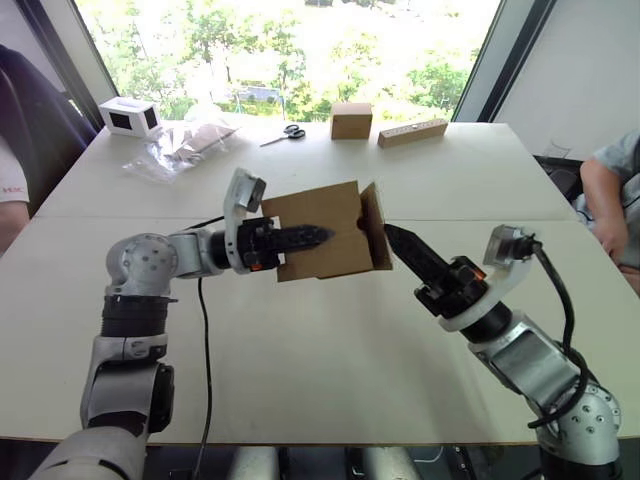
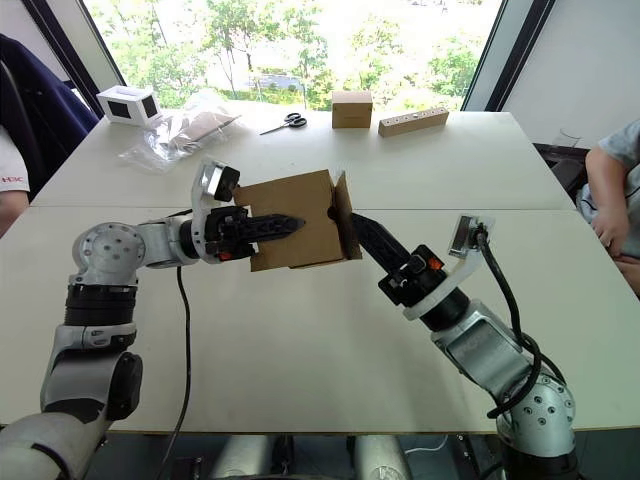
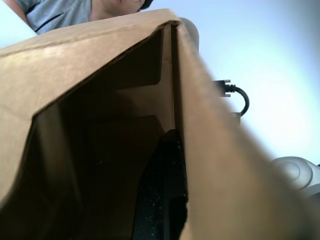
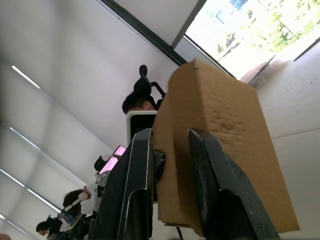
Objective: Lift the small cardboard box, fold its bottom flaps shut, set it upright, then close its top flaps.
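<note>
Small brown corrugated cardboard box (image 1: 322, 232) held above tabletop (image 1: 330, 350), L hand (image 1: 300, 238) pinching its wall, R hand (image 1: 393, 237) narrowly apart at end flap (image 1: 377, 228); flap-folding step, next prob. press flap shut.

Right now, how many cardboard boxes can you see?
2. The small cardboard box is held up over the table between both arms; the cube box sits at the far edge beside the scissors. Others could be hidden.
</note>
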Tool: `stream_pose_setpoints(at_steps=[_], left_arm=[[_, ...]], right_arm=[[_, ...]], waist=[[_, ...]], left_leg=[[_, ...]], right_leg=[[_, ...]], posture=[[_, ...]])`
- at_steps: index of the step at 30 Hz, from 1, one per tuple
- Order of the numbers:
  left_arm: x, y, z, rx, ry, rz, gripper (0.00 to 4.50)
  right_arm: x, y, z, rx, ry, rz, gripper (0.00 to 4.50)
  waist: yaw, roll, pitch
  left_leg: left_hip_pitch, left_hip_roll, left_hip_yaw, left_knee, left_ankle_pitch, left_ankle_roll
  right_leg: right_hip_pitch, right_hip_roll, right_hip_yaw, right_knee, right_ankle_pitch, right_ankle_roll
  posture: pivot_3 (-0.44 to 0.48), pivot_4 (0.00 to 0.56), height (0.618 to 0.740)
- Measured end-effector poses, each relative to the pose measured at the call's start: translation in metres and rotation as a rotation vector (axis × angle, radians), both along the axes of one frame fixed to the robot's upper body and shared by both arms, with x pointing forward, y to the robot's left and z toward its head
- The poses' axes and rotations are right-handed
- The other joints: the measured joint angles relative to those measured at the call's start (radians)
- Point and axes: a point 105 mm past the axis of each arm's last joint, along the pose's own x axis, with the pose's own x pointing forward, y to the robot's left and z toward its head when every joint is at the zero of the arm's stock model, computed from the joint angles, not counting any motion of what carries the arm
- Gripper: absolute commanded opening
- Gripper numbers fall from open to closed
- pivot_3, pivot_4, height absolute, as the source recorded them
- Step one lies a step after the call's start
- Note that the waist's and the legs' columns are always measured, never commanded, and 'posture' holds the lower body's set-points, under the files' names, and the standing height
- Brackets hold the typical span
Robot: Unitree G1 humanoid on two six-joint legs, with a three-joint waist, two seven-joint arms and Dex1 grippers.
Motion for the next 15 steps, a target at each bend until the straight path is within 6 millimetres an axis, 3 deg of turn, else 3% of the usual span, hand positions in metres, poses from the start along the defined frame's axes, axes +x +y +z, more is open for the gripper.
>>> stream_pose_setpoints(at_steps=[15], left_arm=[[-0.001,-0.003,0.000,-0.007,0.006,-0.009,0.00]], right_arm=[[0.006,-0.012,0.010,0.019,-0.033,-0.066,1.08]], waist=[[0.000,0.000,0.000]], left_leg=[[0.000,0.000,0.000,0.000,0.000,0.000]], right_leg=[[0.000,0.000,0.000,0.000,0.000,0.000]], posture=[[0.000,0.150,0.740]])
